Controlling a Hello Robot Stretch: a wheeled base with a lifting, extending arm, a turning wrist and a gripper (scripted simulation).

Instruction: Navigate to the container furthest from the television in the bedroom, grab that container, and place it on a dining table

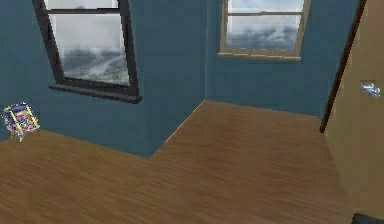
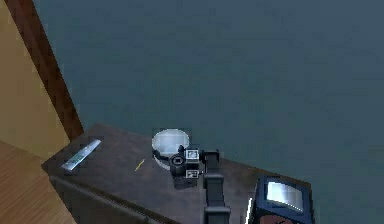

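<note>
A white bowl-like container (image 2: 170, 139) stands on a dark wooden top (image 2: 120, 172) against a blue wall in the arm side view. The arm's dark bar (image 2: 212, 195) rises from the bottom edge to just right of the container. My gripper (image 2: 176, 160) sits at the container's near right rim. With the container on the surface at the gripper's far end, I cannot tell whether the gripper holds anything.
On the same top lie a grey flat bar (image 2: 81, 156), a thin pale stick (image 2: 140, 164) and a dark box with a white face (image 2: 281, 198). Ahead are blue walls with a jutting corner (image 1: 150, 150), two windows (image 1: 90, 45), wood floor (image 1: 220, 170), a tan door (image 1: 362, 120) and a colourful object (image 1: 20, 120).
</note>
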